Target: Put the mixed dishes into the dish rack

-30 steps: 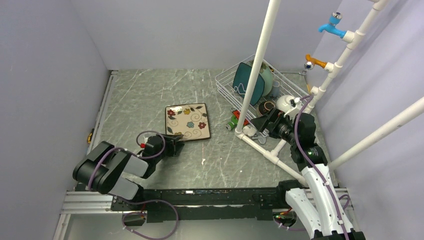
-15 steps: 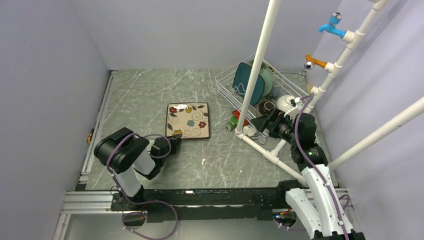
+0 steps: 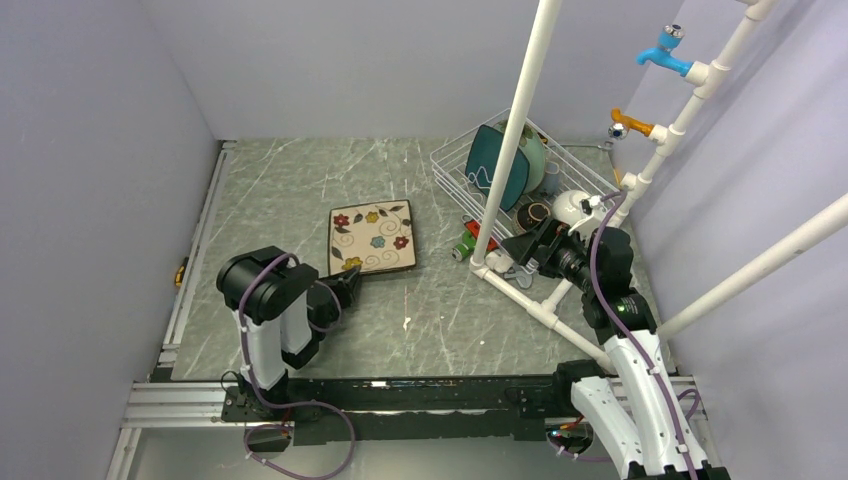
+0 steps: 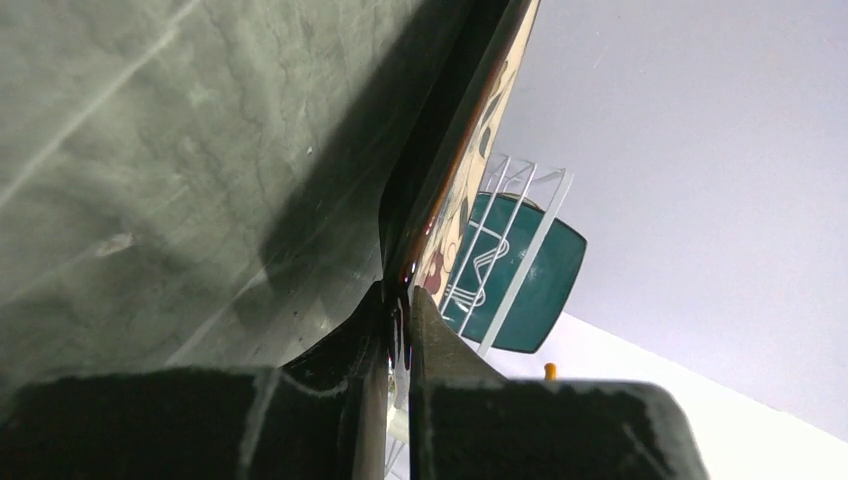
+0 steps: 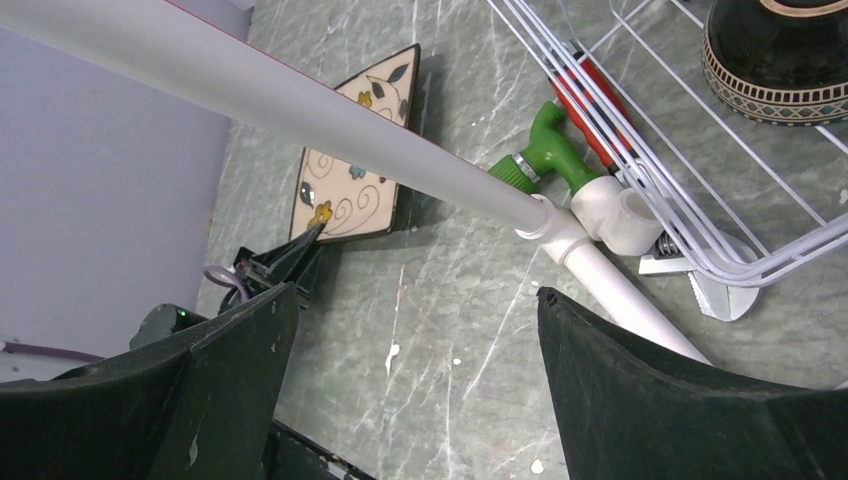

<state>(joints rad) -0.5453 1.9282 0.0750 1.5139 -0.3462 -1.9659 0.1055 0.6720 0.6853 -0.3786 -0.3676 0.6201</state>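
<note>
Cream plate [image 3: 373, 238], corner clamped in left end effector [image 3: 351, 274].

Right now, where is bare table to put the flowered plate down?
Bare tabletop lies behind the flowered plate up to the back wall, and nearer, between the left pincer and the white pipe frame. Crowded beside the dish rack, around the red and green items.

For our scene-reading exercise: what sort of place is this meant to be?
Probably a mock dishwashing station in a robot lab. A white wire dish rack holds a teal square plate, a white pipe frame carries a blue tap and an orange tap, and a left arm and right arm work a walled table.
</note>
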